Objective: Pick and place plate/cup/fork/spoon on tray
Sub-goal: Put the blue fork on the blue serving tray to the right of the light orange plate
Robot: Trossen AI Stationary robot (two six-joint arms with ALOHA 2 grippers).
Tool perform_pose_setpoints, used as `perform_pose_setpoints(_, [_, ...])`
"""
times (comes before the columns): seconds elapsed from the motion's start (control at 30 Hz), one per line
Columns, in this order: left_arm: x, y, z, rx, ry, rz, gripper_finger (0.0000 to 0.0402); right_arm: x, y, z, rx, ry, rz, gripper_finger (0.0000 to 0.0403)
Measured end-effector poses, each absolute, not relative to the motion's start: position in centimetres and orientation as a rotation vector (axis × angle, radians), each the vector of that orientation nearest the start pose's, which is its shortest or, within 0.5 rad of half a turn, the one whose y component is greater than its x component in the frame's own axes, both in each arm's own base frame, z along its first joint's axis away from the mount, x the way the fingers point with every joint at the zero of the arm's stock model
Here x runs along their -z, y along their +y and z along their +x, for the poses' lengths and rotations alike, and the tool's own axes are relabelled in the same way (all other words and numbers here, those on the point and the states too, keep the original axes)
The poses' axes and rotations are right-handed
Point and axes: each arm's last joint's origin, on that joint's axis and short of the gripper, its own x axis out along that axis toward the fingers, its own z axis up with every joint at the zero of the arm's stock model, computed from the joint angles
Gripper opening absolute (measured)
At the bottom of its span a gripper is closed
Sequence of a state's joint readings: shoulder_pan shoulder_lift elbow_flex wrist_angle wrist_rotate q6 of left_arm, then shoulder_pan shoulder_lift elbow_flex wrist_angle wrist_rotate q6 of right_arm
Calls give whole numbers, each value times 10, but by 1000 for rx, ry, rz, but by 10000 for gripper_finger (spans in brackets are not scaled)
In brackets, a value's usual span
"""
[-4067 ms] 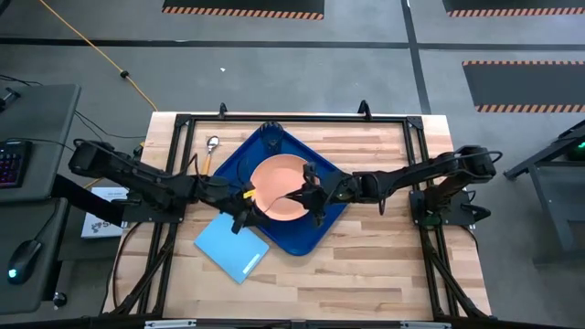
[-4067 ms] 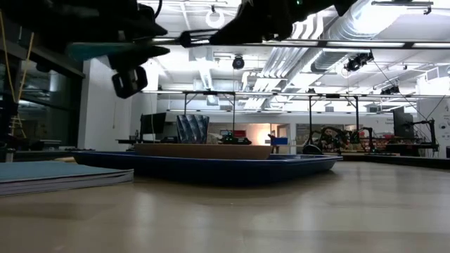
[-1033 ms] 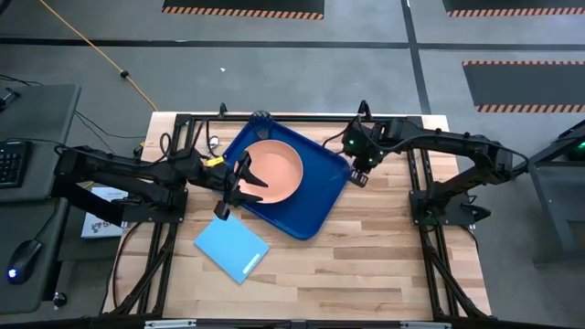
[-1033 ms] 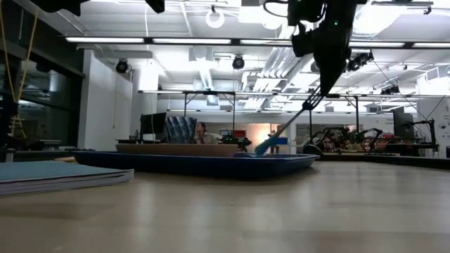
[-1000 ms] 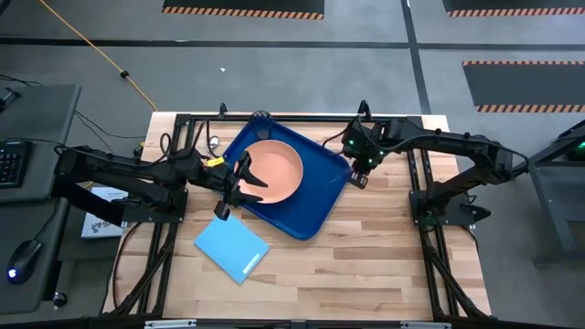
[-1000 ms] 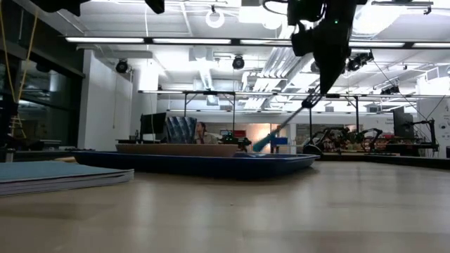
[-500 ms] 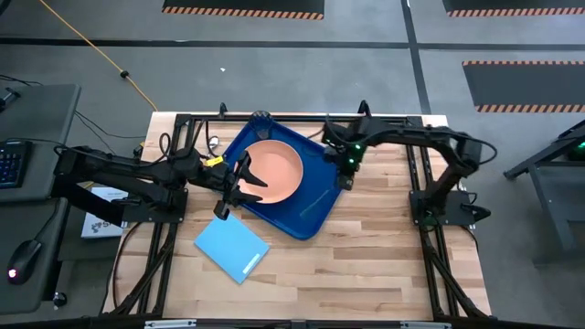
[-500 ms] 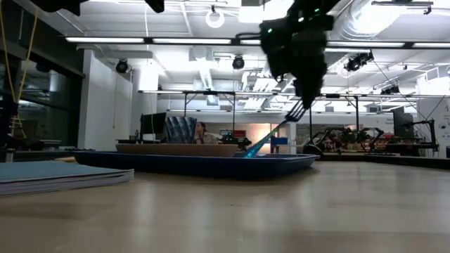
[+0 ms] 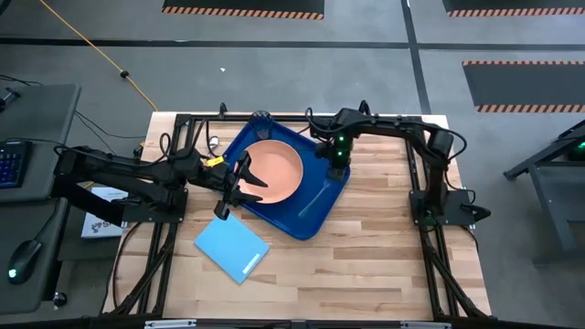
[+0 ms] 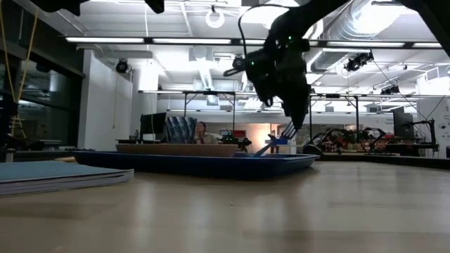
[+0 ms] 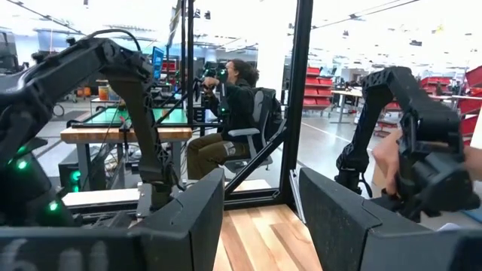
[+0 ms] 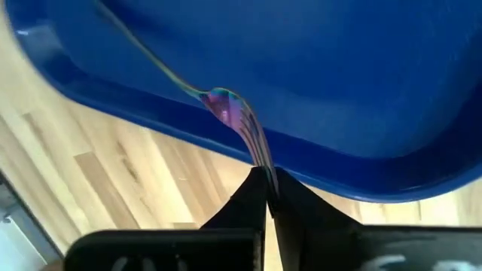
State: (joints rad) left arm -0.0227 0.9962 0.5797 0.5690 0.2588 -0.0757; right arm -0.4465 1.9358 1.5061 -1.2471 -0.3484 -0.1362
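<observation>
The dark blue tray (image 9: 306,219) lies turned cornerwise on the table, with the salmon-pink plate (image 9: 274,171) in it. A small dark round shape at the tray's far corner (image 9: 261,119) looks like the cup. My right gripper (image 9: 335,163) is over the tray's right rim, shut on the fork (image 12: 226,105). The fork's teal handle (image 9: 320,196) slants down into the tray. My left gripper (image 9: 239,178) hangs open and empty above the plate's left edge. The spoon lies on the table to the left of the tray. My right gripper pinches the fork's tine end (image 12: 260,158) between its two fingertips (image 12: 290,197). It comes from above, slanting down toward the tray, with the fingers in line with the fork. The fork (image 10: 280,137) slopes down from the fingers, and its handle end (image 10: 259,152) rests in the tray.
A light-blue flat rectangle (image 9: 232,247) lies on the table near the tray's near-left side. A black frame (image 9: 384,119) runs round the table's edges. A person sits in the room beyond the table (image 11: 233,98). Bare wood shows at the near and right sides (image 9: 366,256).
My right gripper has moved toward the table's left, from beside the tray to over its right rim, and has come down. The fork has gone with it and tipped flatter, its handle end staying low in the tray.
</observation>
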Motion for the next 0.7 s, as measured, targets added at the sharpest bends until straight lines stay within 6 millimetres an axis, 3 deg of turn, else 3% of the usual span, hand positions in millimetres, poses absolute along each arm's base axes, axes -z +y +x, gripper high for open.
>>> perform_pose_setpoints(0.2, [-295, -12, 219, 287, -142, -57, 161, -194, -155, 324, 11, 1521, 505, 1])
perform_pose_setpoints(0.7, [-295, -12, 219, 286, -137, -58, 161, -193, -156, 330, 86, 1489, 459, 1])
